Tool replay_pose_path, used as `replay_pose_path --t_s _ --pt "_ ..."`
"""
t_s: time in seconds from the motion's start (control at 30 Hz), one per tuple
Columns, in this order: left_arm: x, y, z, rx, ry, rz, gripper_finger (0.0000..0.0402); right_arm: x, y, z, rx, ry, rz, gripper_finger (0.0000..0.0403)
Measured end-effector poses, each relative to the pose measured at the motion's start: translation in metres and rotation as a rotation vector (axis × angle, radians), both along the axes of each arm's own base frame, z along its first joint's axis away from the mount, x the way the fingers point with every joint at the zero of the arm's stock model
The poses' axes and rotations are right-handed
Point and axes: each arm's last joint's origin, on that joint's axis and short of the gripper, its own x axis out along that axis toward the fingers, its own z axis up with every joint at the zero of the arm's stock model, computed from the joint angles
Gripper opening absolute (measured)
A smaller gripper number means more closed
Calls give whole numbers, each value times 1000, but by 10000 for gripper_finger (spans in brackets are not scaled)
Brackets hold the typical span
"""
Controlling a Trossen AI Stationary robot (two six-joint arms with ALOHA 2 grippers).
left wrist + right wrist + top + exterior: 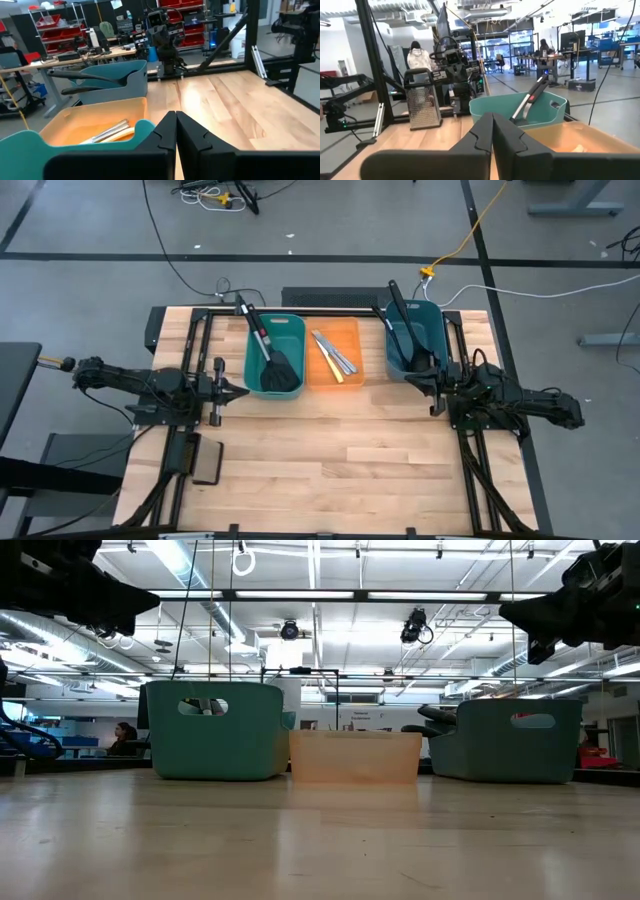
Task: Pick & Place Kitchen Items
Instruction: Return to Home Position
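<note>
Flanking the bins [350,383], the left gripper [175,116] and right gripper [493,117] are held with jaws pressed together.

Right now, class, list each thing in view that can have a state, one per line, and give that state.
Left end effector: shut, holding nothing.
Right end effector: shut, holding nothing.
Left teal bin: upright, holds spatulas.
Orange bin: upright, holds knives.
Right teal bin: upright, holds ladles.
</note>
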Motion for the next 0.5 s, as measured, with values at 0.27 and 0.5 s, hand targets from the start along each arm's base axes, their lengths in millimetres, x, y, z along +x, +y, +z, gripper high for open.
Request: replay_pose_path --t_s 0.27,0.5 --pt "0 2 3 13 -29 68 36 0 0 0 -21 0 -6 20" --pt "0 2 3 -12 -29 81 31 0 -3 -1 -5 6 -117 21"
